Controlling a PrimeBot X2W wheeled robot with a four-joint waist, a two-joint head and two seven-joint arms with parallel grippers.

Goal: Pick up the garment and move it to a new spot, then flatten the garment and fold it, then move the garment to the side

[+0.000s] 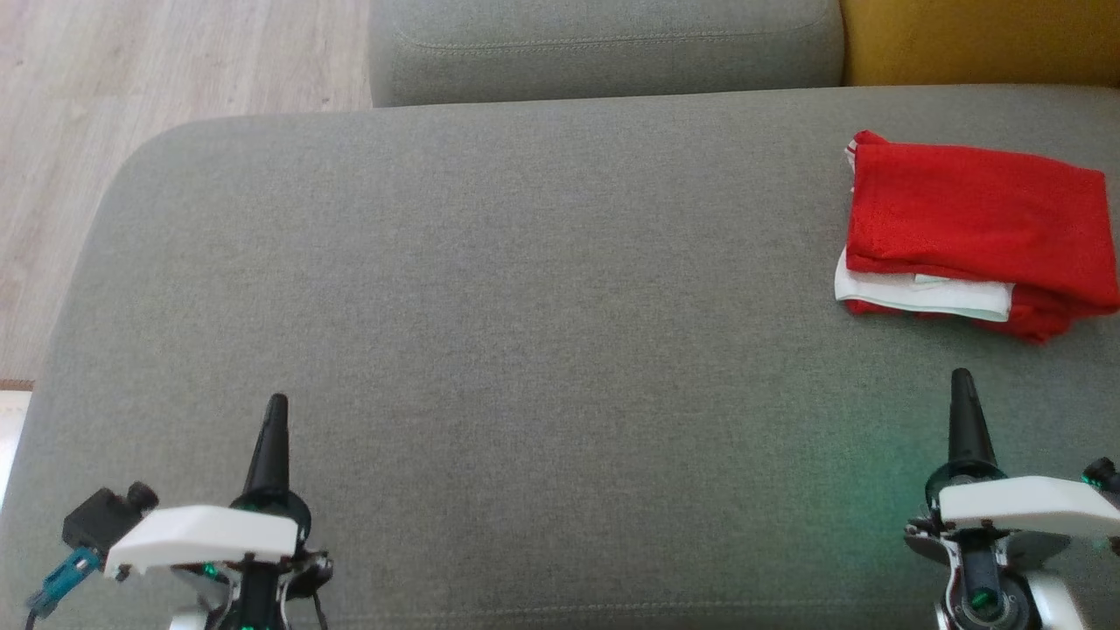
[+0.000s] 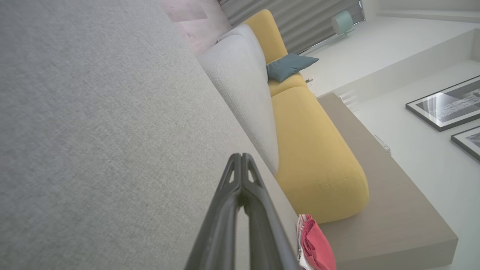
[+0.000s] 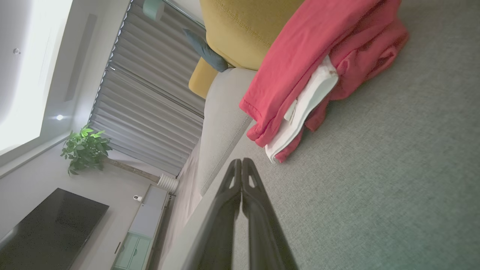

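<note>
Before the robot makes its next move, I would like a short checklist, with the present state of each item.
1. Garment folded: ok, it lies as a flat red stack with a white layer showing.
2. Garment moved to the side: ok, it rests on the right part of the sofa seat.
3. Edges aligned: not ok, the white layer and a red lump stick out at the near edge.
4. Left gripper free: ok, shut on nothing, far from the garment.
5. Right gripper free: ok, shut on nothing, short of the garment.
</note>
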